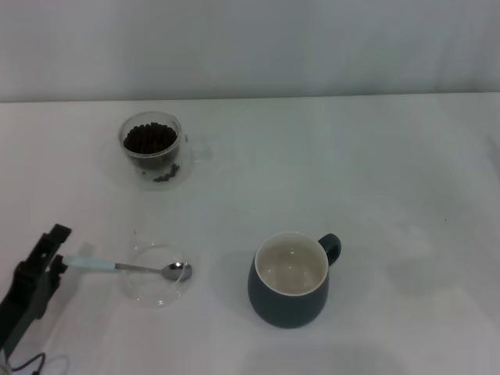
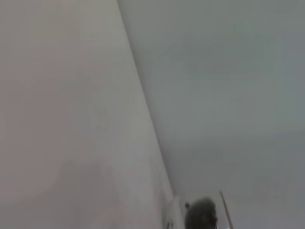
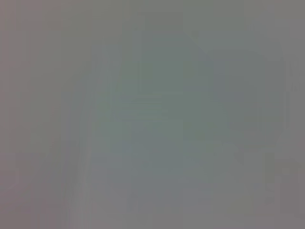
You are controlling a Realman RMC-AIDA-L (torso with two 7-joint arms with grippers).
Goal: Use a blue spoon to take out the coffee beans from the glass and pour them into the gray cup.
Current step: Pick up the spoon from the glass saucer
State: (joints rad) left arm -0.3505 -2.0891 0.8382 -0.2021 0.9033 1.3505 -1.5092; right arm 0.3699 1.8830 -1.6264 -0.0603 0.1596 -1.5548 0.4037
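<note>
We saw the left claw (image 1: pixel 56 262) at the spoon (image 1: pixel 129 268), its bowl over a glass dish (image 1: pixel 156 277) left of the cup (image 1: pixel 291 279).

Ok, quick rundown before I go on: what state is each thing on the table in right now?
blue spoon: lying across the shallow glass dish, bowl empty, handle end at the left gripper
glass: upright, full of coffee beans; a few beans show low at its base
gray cup: upright, empty
left gripper: at the spoon handle's end, grip unclear
right gripper: not in view
</note>
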